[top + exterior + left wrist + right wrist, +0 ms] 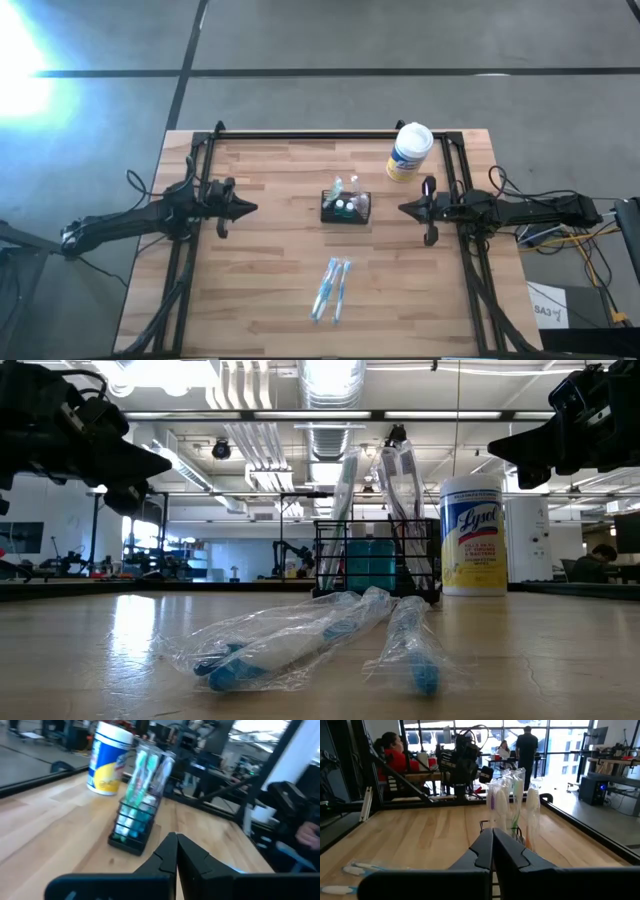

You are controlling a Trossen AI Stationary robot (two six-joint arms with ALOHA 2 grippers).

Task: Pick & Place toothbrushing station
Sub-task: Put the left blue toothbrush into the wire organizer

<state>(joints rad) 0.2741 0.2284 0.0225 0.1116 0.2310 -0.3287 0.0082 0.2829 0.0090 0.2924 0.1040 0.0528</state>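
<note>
The black wire-mesh caddy stands on its base near the table's middle, with wrapped toothbrushes upright in it; it also shows in the low view, the left wrist view and the right wrist view. Three wrapped toothbrushes lie flat on the table nearer the front edge. My left gripper is shut and empty, above the table left of the caddy. My right gripper is shut and empty, right of the caddy.
A white canister with a yellow label stands at the far right, behind the caddy. A black frame runs along the table's far edge and sides. People sit and stand in the room beyond the table.
</note>
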